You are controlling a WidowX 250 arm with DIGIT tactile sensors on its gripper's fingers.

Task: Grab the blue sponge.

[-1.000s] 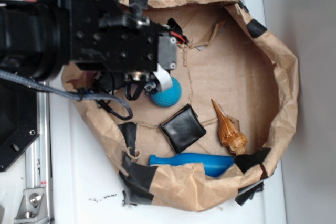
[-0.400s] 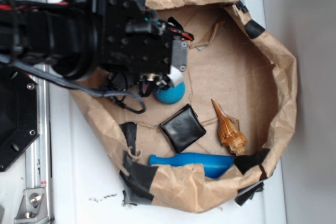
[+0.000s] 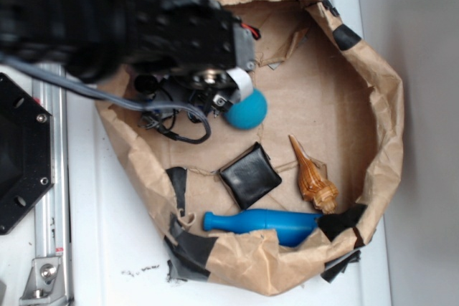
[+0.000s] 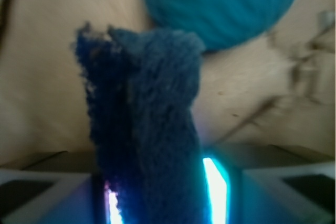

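Since the earlier frame, the arm is shifting up-frame and the teal ball (image 3: 246,110) is rolling right. The gripper (image 4: 157,192) is clamping the blue sponge (image 4: 142,124), just beside that ball. Risk: the soft foam is compressing and could slip free.

- The arm (image 3: 107,16) is a blocky black body, blurred in the exterior view, with boxy sections joined end to end.
- Small round screws dot its top face near the paper bag (image 3: 373,55).
- A red wire (image 3: 252,31) shows at the end nearest the bag's middle.
- Black cables (image 3: 176,116) loop and hang under the arm inside the bag.
- A silvery round part (image 3: 210,75) sits on the underside.
- A white finger (image 3: 241,82) sticks out beside it.
- The gripper (image 4: 157,192) has pale grey blocks with glowing blue-white edges.
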